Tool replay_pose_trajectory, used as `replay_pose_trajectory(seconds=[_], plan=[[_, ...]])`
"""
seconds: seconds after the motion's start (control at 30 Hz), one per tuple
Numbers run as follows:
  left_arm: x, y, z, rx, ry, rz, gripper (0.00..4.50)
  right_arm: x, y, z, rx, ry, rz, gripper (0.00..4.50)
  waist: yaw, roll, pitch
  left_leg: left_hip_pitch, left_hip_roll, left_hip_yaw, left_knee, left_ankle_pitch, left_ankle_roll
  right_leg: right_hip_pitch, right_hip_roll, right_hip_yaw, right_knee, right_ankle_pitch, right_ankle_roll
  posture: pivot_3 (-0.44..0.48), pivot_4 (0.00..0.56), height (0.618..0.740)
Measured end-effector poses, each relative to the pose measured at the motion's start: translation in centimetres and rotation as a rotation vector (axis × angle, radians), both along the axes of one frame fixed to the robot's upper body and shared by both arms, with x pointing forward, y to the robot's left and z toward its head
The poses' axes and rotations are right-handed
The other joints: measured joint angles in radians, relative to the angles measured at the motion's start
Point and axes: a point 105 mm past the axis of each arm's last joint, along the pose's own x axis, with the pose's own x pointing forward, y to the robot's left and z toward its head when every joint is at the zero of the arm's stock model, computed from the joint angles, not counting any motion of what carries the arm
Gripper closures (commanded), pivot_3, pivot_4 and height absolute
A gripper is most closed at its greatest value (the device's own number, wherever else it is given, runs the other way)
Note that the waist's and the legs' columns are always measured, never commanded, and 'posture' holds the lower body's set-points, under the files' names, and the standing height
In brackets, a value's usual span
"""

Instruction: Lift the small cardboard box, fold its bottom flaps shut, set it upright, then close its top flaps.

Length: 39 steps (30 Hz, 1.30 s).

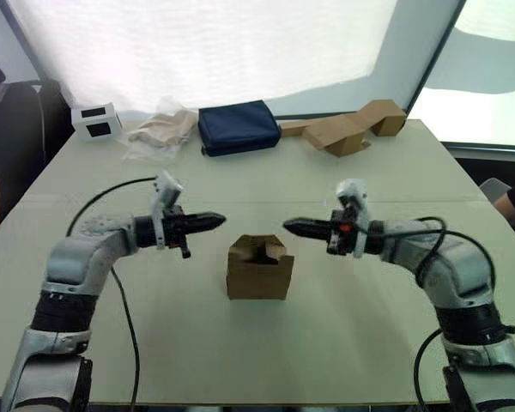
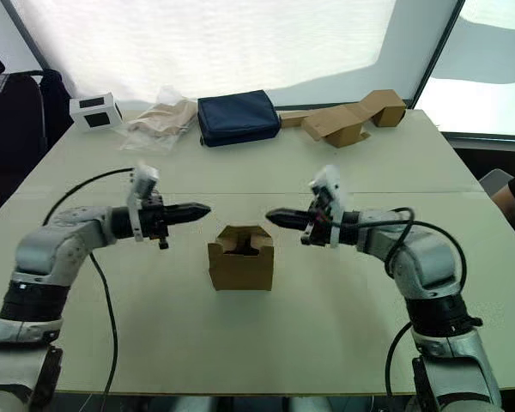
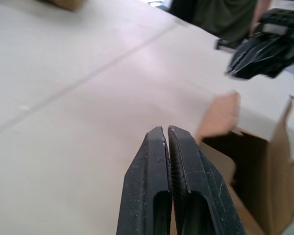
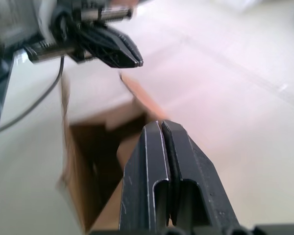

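Observation:
The small cardboard box [image 1: 259, 268] stands upright on the table [image 1: 240, 343] midway between my arms, a plain brown carton. Its top flaps [image 1: 259, 247] are partly open, with a dark gap showing inside [image 4: 95, 147]. My left gripper [image 1: 219, 221] hovers just above and left of the box, shut with nothing held, pointing right. My right gripper [image 1: 288, 227] hovers just above and right of the box, shut and empty, pointing left. The two tips face each other over the box without touching it. In the left wrist view the box [image 3: 257, 171] lies beyond my closed fingers [image 3: 157, 161].
Along the far edge of the table sit a white box with dark windows [image 1: 97, 121], a crumpled plastic bag [image 1: 160, 133], a navy pouch [image 1: 238, 127] and larger tan cardboard pieces [image 1: 354, 127]. A seam crosses the table behind the box.

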Motion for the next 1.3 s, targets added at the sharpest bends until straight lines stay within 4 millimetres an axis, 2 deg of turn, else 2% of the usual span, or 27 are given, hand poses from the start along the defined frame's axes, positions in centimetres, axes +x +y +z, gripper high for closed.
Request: replay_pose_trajectory(seconds=[0.1, 0.23, 0.37, 0.5, 0.57, 0.77, 0.97, 1.3], plan=[[0.6, 0.5, -1.1, 0.015, 0.022, 0.022, 4.38, -0.8, -0.4, 1.2, 0.031, 0.003, -0.003, 4.5, 0.003, 0.0, 0.0, 0.0, -0.001, 0.0, 0.0, 0.0, 0.0, 0.0, -0.001, 0.0, 0.0, 0.0, 0.0, 0.0, 0.15, 0.74], [1.6, 0.3, -4.1, 0.091, 0.102, 0.004, 4.38, -3.5, 0.6, 1.8, -0.029, -0.021, 0.054, 4.5, 0.003, 0.0, 0.0, -0.001, -0.001, 0.0, 0.0, 0.0, 0.0, 0.0, -0.001, -0.001, 0.0, 0.0, 0.0, 0.0, 0.15, 0.74], [2.3, -0.7, -6.1, 0.125, 0.145, -0.066, 4.38, -6.1, 2.5, 0.2, -0.17, -0.049, 0.126, 4.5, -0.001, 0.0, 0.0, -0.001, -0.001, 0.0, 0.0, 0.0, 0.0, 0.0, 0.0, -0.001, -0.001, 0.0, 0.0, 0.0, 0.15, 0.74], [2.9, -1.5, -7.4, 0.146, 0.197, -0.133, 4.38, -6.8, 4.3, -0.8, -0.243, -0.092, 0.123, 4.5, -0.001, 0.0, 0.0, -0.001, -0.001, 0.001, 0.0, 0.0, 0.0, -0.001, 0.002, 0.0, 0.0, 0.0, 0.0, 0.0, 0.15, 0.74], [2.8, -2.0, -8.1, 0.138, 0.229, -0.176, 4.38, -7.3, 4.6, -1.5, -0.312, -0.125, 0.122, 4.5, 0.0, 0.0, 0.0, -0.002, -0.001, 0.0, 0.0, 0.0, 0.001, -0.002, 0.002, 0.0, -0.001, 0.0, 0.0, 0.0, 0.15, 0.74], [2.8, -3.3, -8.7, 0.13, 0.267, -0.25, 4.38, -7.3, 4.5, -3.0, -0.403, -0.145, 0.11, 4.5, 0.001, -0.001, 0.0, -0.003, -0.001, 0.0, 0.001, 0.0, 0.001, -0.002, 0.002, 0.0, 0.0, 0.0, 0.0, 0.0, 0.15, 0.74], [2.2, -4.0, -9.7, 0.108, 0.325, -0.303, 4.38, -6.8, 4.6, -3.0, -0.457, -0.204, 0.109, 4.5, -0.002, -0.001, 0.0, -0.003, -0.001, 0.0, 0.001, 0.0, 0.001, -0.003, 0.003, 0.0, 0.0, 0.0, 0.0, 0.0, 0.15, 0.74], [2.2, -4.4, -10.1, 0.12, 0.329, -0.323, 4.38, -6.7, 5.0, -3.4, -0.494, -0.226, 0.12, 4.5, 0.001, -0.001, 0.0, -0.003, -0.001, 0.0, 0.001, 0.0, 0.001, -0.002, 0.002, 0.0, 0.0, 0.0, 0.0, 0.0, 0.15, 0.74]])
